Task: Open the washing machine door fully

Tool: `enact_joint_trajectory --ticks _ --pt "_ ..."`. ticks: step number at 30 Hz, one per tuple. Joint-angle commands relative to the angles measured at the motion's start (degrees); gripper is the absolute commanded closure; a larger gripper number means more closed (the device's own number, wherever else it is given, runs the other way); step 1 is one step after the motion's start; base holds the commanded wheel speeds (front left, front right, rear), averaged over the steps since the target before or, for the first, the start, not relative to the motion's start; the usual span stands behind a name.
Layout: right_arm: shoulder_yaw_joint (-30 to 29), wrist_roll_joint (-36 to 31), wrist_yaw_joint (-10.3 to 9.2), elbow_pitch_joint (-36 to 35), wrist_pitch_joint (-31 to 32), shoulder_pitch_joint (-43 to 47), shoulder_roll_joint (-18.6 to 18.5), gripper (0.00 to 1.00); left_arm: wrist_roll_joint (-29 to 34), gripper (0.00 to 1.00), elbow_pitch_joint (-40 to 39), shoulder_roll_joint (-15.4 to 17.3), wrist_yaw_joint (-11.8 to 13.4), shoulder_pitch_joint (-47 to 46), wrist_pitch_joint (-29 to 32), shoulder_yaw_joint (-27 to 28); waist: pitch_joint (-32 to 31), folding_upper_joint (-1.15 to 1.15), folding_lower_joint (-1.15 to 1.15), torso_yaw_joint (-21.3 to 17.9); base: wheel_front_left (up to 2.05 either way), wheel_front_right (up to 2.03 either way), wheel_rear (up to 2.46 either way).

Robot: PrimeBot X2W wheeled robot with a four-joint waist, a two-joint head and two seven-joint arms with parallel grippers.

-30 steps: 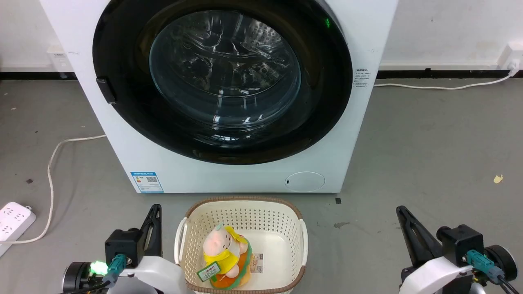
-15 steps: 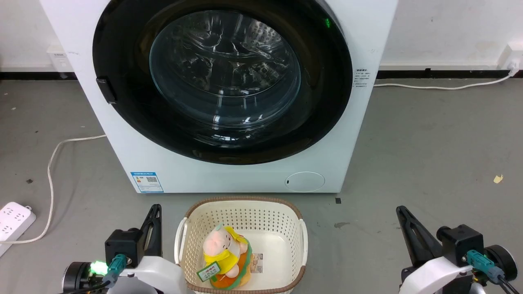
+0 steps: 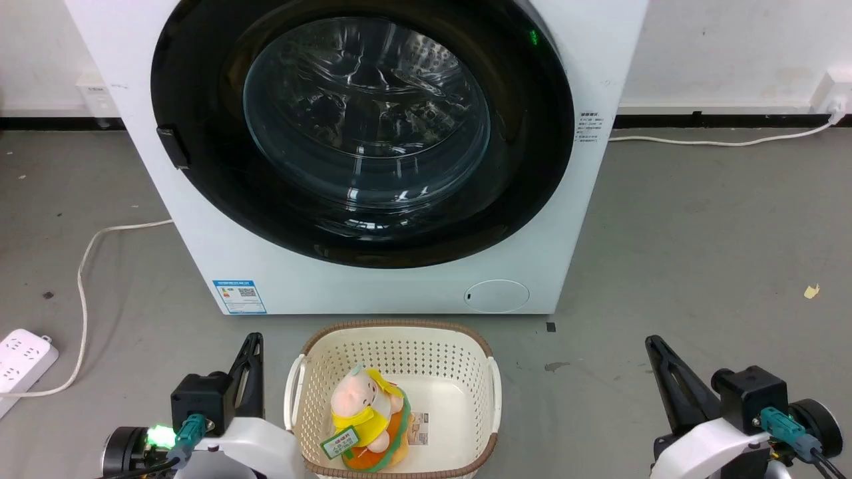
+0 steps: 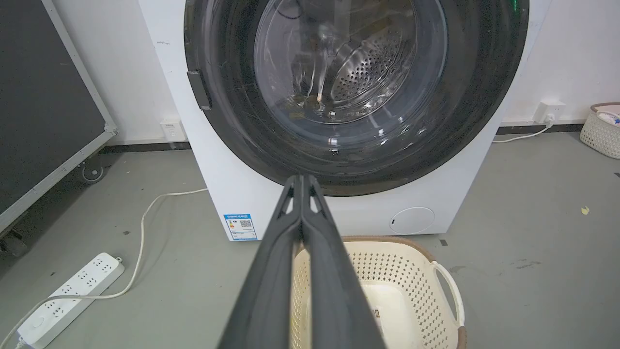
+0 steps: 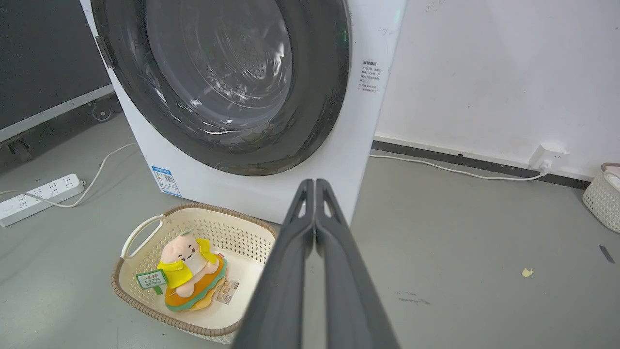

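The washing machine door (image 3: 532, 159), round, glossy black with a bulging clear glass centre, lies flush against the white machine front and looks closed. Its small black handle tab (image 3: 173, 147) sits on the left rim; the left wrist view shows the handle tab (image 4: 199, 89) and the door (image 4: 484, 97) too, and the right wrist view shows the door (image 5: 319, 87) at an angle. My left gripper (image 3: 253, 340) rests low at the left, shut and empty, its tips (image 4: 301, 178) pressed together. My right gripper (image 3: 652, 342) rests low at the right, also shut and empty, tips (image 5: 315, 182) touching.
A cream laundry basket (image 3: 492, 372) holding a plush toy (image 3: 366, 406) stands on the grey floor between my grippers, just before the machine. A white power strip (image 3: 23, 356) and its cable (image 3: 83, 266) lie at the left. A small round white flap (image 3: 496, 296) marks the machine's lower front.
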Motion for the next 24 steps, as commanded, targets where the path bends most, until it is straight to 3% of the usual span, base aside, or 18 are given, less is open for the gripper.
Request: enact_joint_trajectory --ticks 1,24 --pt "-0.03 -0.43 -0.04 -0.26 0.08 -0.71 0.28 1.00 0.16 1.00 -0.21 0.09 -0.25 -0.21 0.02 0.03 0.00 0.00 0.00 0.00 0.00 0.00 0.00" --pt "-0.03 -0.43 -0.04 -0.26 0.08 -0.71 0.28 1.00 0.16 1.00 -0.21 0.09 -0.25 -0.21 0.02 0.03 0.00 0.00 0.00 0.00 0.00 0.00 0.00"
